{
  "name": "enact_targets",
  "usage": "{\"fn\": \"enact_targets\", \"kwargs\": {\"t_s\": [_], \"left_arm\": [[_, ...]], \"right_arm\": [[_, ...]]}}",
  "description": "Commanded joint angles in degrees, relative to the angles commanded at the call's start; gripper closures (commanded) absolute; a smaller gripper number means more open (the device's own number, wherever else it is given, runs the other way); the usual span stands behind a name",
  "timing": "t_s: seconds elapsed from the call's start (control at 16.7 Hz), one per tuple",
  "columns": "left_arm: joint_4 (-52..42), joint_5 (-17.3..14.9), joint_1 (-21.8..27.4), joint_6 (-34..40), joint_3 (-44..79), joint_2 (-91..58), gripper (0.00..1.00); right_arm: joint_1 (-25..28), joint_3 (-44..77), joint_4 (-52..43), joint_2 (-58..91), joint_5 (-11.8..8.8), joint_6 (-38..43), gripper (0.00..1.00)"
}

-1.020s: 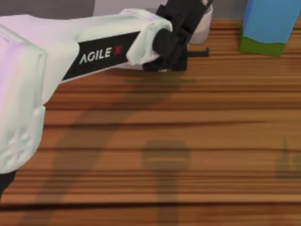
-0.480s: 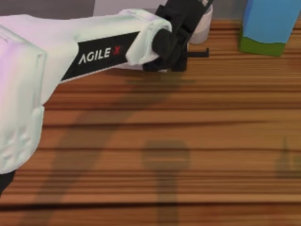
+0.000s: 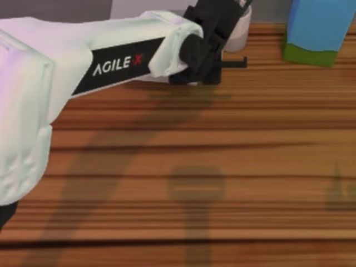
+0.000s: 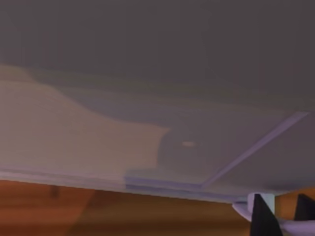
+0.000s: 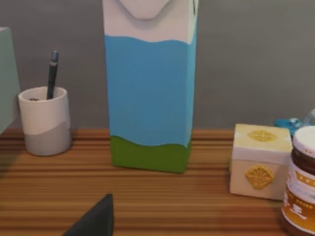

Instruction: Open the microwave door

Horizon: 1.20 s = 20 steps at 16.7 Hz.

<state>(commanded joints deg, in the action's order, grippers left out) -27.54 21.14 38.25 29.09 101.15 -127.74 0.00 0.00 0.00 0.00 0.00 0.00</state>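
You had the left hand [image 3: 214, 55] reaching at the microwave door [image 4: 162, 98] (fingers' spread unclear), presumably to catch its handle.

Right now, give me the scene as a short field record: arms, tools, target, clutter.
left arm: reaches across the top view to the microwave at the table's far edge
left tool: dark fingertips close under the microwave door; open or shut not visible
door state: cannot tell from these views
right arm: not seen in the top view; its wrist camera faces the carton
right tool: only one dark tip shows
clutter: blue-and-green carton, white cup with a pen, cream box, jar
table: striped wood
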Motion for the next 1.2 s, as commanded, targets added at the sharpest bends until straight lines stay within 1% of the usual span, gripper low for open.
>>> {"fn": "enact_targets", "kwargs": {"t_s": [0.48,0.6,0.96,1.2], "left_arm": [[0.0,0.0,0.0,0.0,0.0,0.0,1.00],[0.1,-0.4,0.4,0.1,-0.2,-0.2,1.00],[3.0,-2.1,-0.3,-3.0,-4.5,2.8,1.00],[3.1,-2.2,-0.3,-3.2,-4.9,2.9,1.00]], "right_arm": [[0.0,0.0,0.0,0.0,0.0,0.0,0.00],[0.0,0.0,0.0,0.0,0.0,0.0,0.00],[0.0,0.0,0.0,0.0,0.0,0.0,0.00],[0.0,0.0,0.0,0.0,0.0,0.0,0.00]]}}
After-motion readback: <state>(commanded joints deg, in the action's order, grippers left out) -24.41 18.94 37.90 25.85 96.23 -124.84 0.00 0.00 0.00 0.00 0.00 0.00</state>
